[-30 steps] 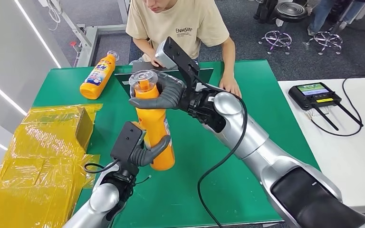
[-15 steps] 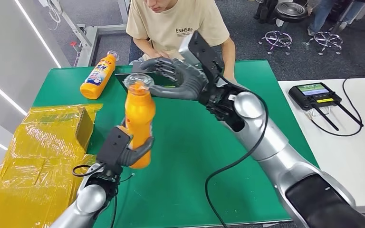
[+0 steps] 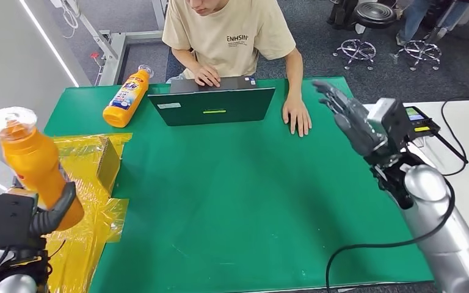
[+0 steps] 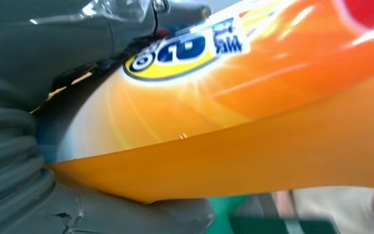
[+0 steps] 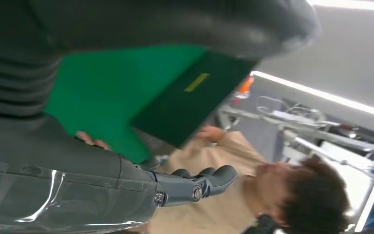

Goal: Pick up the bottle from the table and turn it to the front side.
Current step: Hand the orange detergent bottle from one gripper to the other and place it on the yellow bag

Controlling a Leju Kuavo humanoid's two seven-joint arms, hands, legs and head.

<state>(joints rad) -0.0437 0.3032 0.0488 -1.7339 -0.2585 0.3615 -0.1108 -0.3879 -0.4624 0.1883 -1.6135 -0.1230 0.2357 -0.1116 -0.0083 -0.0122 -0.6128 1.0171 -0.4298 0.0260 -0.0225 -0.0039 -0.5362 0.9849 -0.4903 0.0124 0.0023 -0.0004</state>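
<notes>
Now | left hand (image 3: 43, 213) fingers grip orange bottle (image 3: 33, 162), upright | right hand (image 3: 351, 116) fingers spread wide, holding nothing

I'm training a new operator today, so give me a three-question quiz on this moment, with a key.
1. True or false: the left hand holds the raised orange bottle.
2. The right hand is: A) holding a bottle B) open, holding nothing C) resting on the laptop.
3. Fill in: the second bottle lies on the green ____.

Key: 1 true; 2 B; 3 table.
</notes>
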